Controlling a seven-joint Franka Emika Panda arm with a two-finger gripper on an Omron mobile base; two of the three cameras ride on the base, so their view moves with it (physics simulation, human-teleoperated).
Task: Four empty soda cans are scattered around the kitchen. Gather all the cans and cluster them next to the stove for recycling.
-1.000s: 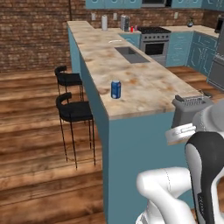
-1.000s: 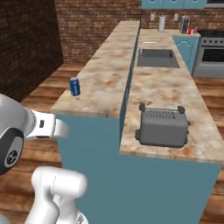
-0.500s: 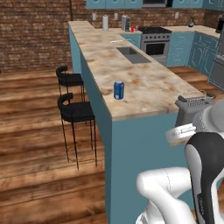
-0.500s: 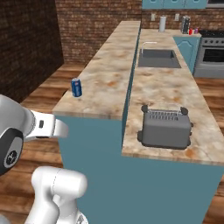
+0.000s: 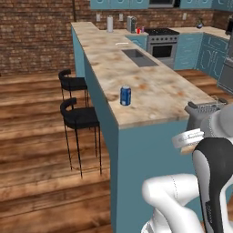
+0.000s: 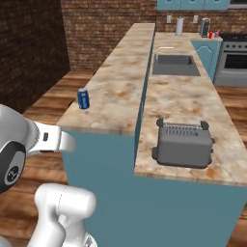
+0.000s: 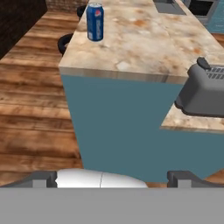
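Low before the teal island's end panel, the gripper [image 7: 112,177] hangs with fingertips spread wide on nothing, the blue soda can [image 7: 95,22] upright at eleven o'clock on the raised counter [image 7: 131,48], toaster [image 7: 205,94] at two.

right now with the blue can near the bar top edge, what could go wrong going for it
The blue can stands upright close to the raised counter edge above the stools; a nudge might tip it to the floor. The end effector sits back from the island wall, so lifting straight would clear the overhang. The toaster sits nearby.
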